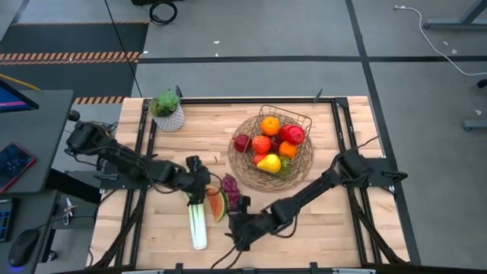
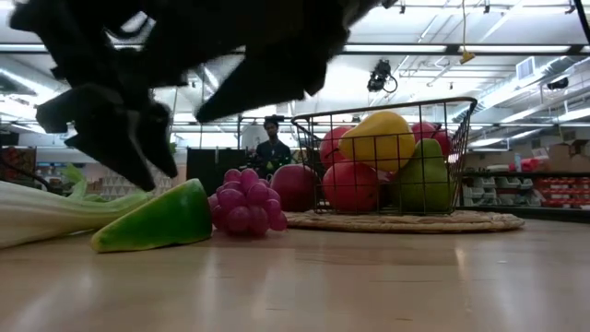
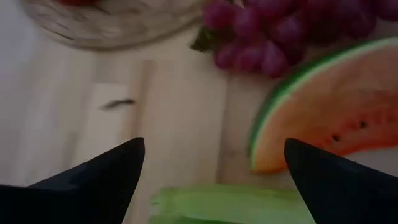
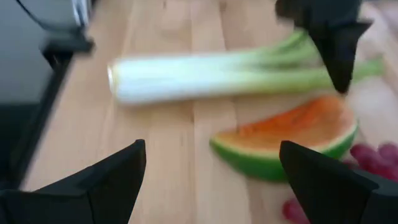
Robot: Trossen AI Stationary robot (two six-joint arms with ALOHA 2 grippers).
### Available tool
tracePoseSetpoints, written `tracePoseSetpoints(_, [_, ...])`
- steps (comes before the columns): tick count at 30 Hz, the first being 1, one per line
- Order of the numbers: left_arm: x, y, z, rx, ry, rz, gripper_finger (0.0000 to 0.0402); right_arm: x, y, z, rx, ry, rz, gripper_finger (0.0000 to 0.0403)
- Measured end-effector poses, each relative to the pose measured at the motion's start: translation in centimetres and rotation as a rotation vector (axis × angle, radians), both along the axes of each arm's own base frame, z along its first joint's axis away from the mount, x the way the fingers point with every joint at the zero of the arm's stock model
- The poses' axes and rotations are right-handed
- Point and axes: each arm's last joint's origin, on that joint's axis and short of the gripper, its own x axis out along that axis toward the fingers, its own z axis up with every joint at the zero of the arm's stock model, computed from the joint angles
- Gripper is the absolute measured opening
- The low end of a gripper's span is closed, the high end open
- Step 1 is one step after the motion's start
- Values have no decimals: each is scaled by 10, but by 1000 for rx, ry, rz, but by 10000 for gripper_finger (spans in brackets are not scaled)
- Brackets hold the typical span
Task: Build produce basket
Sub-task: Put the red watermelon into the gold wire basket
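Fruit fills the basket (image 1: 303,161); leek (image 1: 198,223), watermelon (image 1: 216,204) and grapes (image 1: 230,187) lie on the table. Left end effector (image 1: 196,192) hovers fingers apart over the leek's leafy end, likely to grasp; right end effector (image 1: 236,228) moves nearby, fingers apart.

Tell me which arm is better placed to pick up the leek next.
Probably the left. Its open gripper hangs right over the leek's green end, beside the watermelon slice. The right gripper, also open, is farther off, past the grapes.

Two matte black jointed arms—thick cylindrical links, each ending in tapered, pointed dark fingers (image 3: 106,177).
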Motion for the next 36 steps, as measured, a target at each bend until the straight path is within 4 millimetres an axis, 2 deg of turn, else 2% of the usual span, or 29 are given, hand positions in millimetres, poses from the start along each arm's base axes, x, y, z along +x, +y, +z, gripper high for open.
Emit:
tracePoseSetpoints(7, [9, 18, -3, -205, 54, -38, 392, -8, 9, 1, -87, 118, -31, 373])
tracePoseSetpoints(11, [10, 24, -3, -246, 54, 11, 392, -14, 14, 11, -100, 101, -31, 373])
tracePoseSetpoints(15, [10, 30, -3, -245, 52, 37, 392, -19, 16, 13, -132, 107, -49, 373])
tracePoseSetpoints(24, [19, 21, -5, -400, 31, -76, 392, -21, 21, 12, -132, 100, -45, 373])
tracePoseSetpoints(28, [21, 19, -11, -380, 49, -124, 392, -19, 23, 10, -116, 81, -38, 373])
tracePoseSetpoints(33, [23, 21, -19, -364, 83, -120, 392, -19, 23, 0, -102, 36, -15, 373])
tracePoseSetpoints(36, [25, 18, -23, -442, 97, -138, 392, -19, 22, -6, -86, -16, -4, 373])
